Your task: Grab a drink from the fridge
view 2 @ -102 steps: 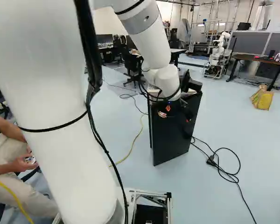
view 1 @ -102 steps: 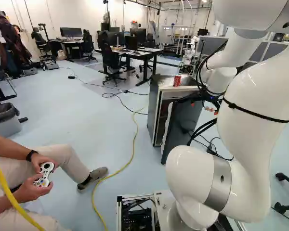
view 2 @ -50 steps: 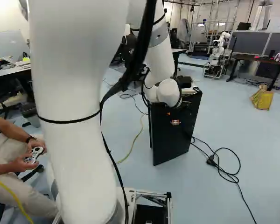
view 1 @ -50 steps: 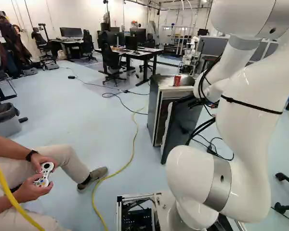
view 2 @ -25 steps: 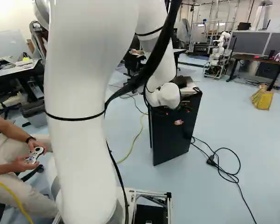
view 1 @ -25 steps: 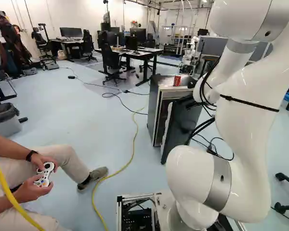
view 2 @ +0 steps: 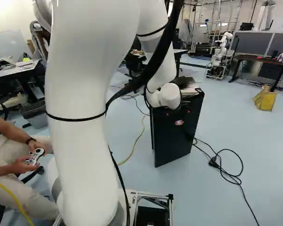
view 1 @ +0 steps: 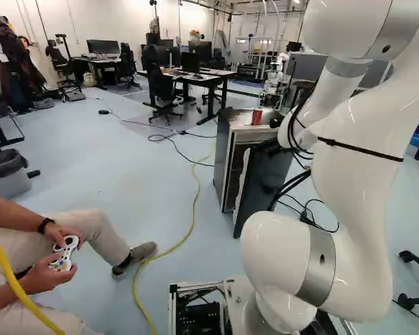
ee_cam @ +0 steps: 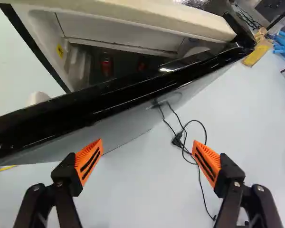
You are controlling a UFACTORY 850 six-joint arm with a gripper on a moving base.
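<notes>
- Room: lab with pale floor point(view 1: 119, 167); desks point(view 1: 220, 72) across the upper middle of the left base view.
- Fridge point(view 1: 225, 157) right of centre in that view; door point(view 2: 174, 141) ajar, its dark outer face at the centre of the right base view.
- Drinks: one red can point(view 1: 257, 117) upright on the fridge top. Wrist view also gives two dim red shapes inside, past the door's edge, probably cans point(ee_cam: 106, 64).
- Change over the last two seconds: the arm point(view 1: 356, 174) has swung; its wrist sits lower at the door in the left base view. Over the last half second, hardly any shift. Fridge and door unmoved.
- Fingers point(ee_cam: 89, 162): spread wide, nothing between them, on the outer side of the door; the black edge runs just ahead of them.
- Meaning: reach is roughly set, but no drink is secured. Step in hand judged to be widening the opening; task at an early stage.
- Next: likely work round the edge and pull the door wider before going in.
- Risk: pressing the outer face could push the door shut, or jolt the fridge and topple the can on top.
</notes>
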